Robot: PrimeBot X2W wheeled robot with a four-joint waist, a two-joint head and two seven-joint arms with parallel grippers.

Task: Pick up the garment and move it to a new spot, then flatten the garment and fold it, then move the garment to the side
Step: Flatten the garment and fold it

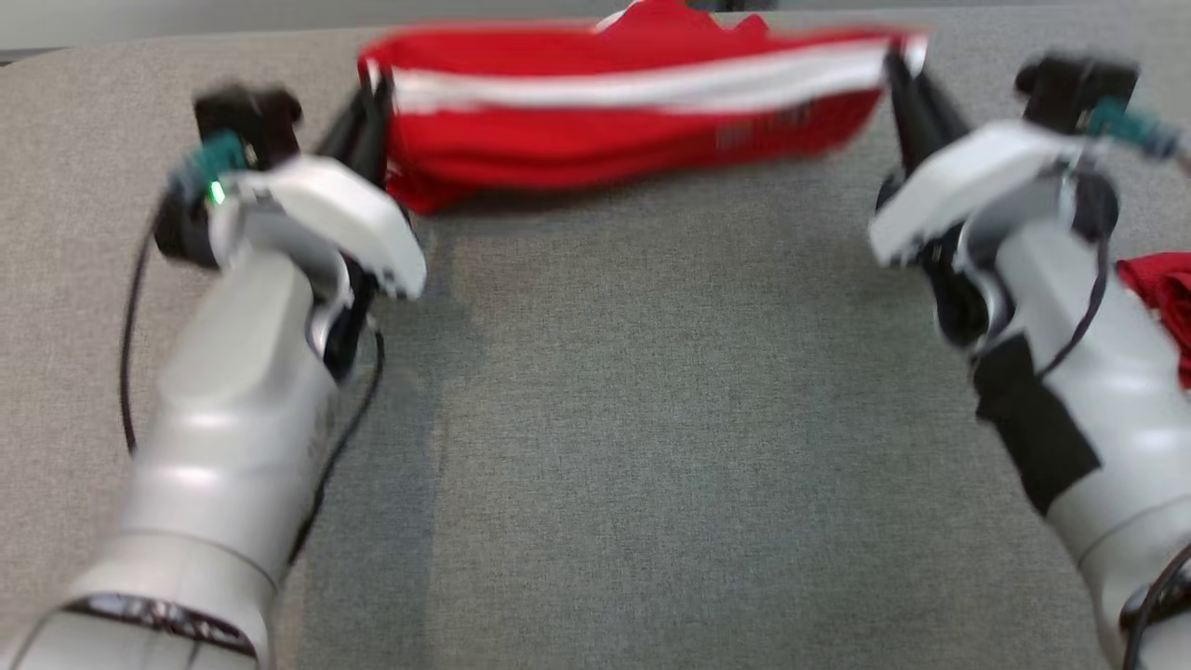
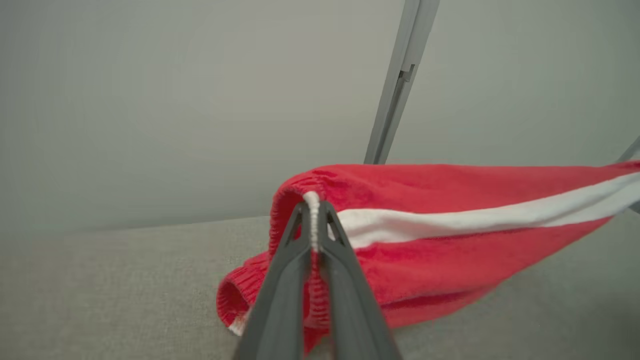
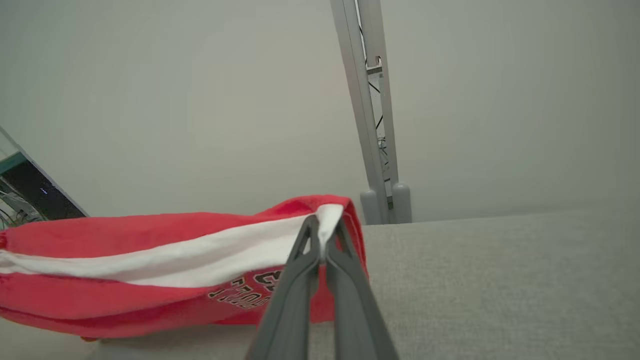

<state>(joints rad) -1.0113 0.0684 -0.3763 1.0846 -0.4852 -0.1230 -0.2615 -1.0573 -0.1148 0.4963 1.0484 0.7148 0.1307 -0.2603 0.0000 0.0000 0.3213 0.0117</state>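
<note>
The garment (image 1: pixel 633 112) is red cloth with a white stripe and dark lettering, stretched between my two grippers above the far part of the grey table (image 1: pixel 651 419). My left gripper (image 1: pixel 374 88) is shut on its left end, where the left wrist view shows the garment (image 2: pixel 450 235) pinched at a ribbed edge by the left gripper (image 2: pixel 314 210). My right gripper (image 1: pixel 898 70) is shut on the right end. In the right wrist view the right gripper (image 3: pixel 322 222) clamps the white stripe of the garment (image 3: pixel 150 270). The lower folds sag close to the table.
Another piece of red cloth (image 1: pixel 1163 298) lies at the table's right edge beside my right forearm. A grey metal post (image 3: pixel 372 125) stands behind the table's far edge against a plain wall. Grey table surface stretches between my arms.
</note>
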